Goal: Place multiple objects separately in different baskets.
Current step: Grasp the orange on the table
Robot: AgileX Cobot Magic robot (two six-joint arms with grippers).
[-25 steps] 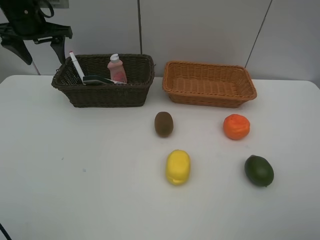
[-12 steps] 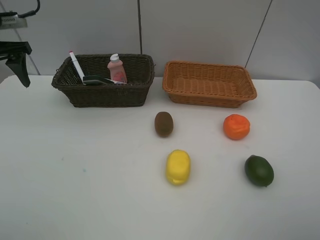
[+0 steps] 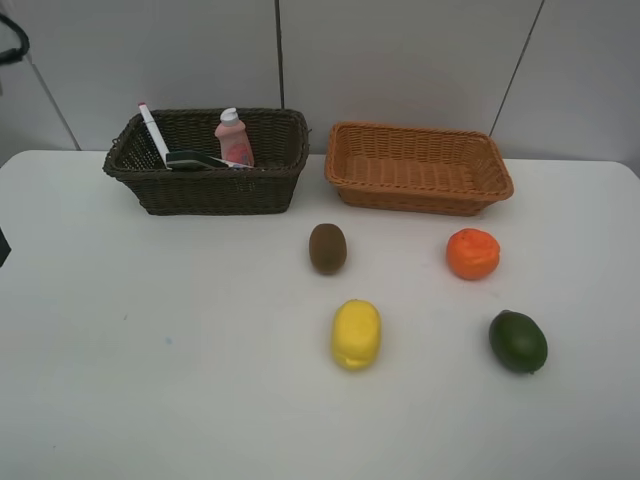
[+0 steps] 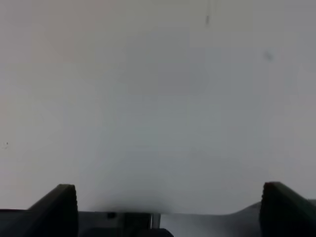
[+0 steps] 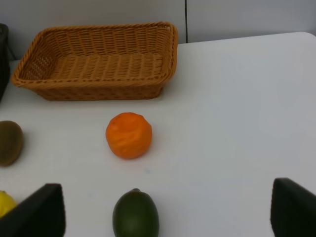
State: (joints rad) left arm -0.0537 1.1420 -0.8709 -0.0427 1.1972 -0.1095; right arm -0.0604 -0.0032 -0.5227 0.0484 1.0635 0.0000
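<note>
Kiwi [image 3: 327,247], orange [image 3: 472,253], lemon [image 3: 355,334] and lime [image 3: 518,341] loose on worktop [image 3: 150,350], marker [image 3: 153,131] and pink bottle [image 3: 233,140] in dark basket [image 3: 215,192], left fingers [image 4: 59,207] and right fingers [image 5: 42,210] spread wide, empty

Partly beyond the right wrist view's edges: lemon [image 5: 4,203] and lime [image 5: 136,215].

Two baskets [image 3: 210,190] [image 3: 415,198]; one each of kiwi [image 3: 327,248], orange [image 3: 472,253], lemon [image 3: 356,334], lime [image 3: 518,341], marker [image 3: 153,132], pink bottle [image 3: 234,140]

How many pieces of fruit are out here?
4: kiwi in the middle, orange to its right, lemon in front of the kiwi, lime in front of the orange. The dark basket could hide more.
</note>
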